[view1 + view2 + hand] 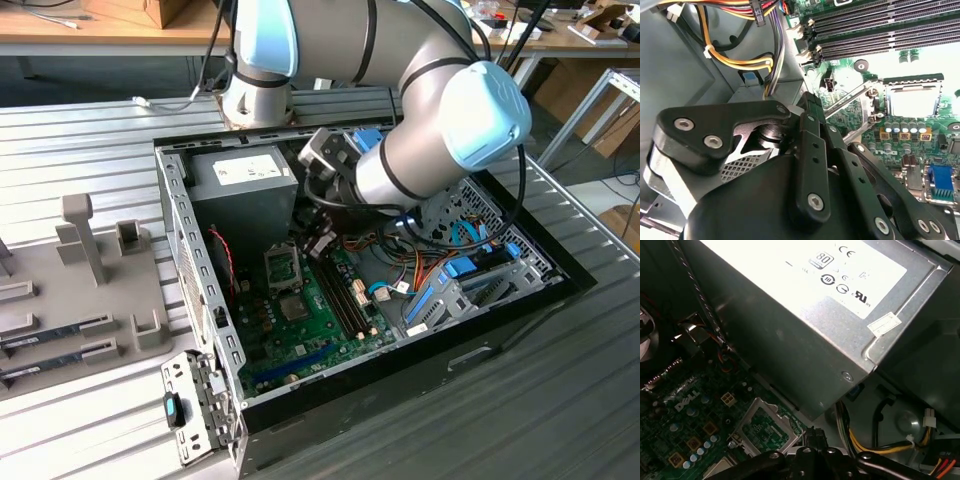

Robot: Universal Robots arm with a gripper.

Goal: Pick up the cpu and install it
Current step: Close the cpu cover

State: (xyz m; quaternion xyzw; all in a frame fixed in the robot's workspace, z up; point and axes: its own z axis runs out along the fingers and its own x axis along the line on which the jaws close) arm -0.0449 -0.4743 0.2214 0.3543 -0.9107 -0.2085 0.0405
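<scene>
Jaws of the gripper [812, 107] hang inside the open computer case [560, 290], pressed together on nothing, beside the power supply [805, 315]. Whether the cpu sits in the motherboard socket [914, 100] near them, I cannot tell.

Matt black plastic gripper [812, 107], brushed grey metal power supply [805, 335], glossy green board [310, 315].

Even indoor light; glare whitens the power supply [805, 270] label.
</scene>
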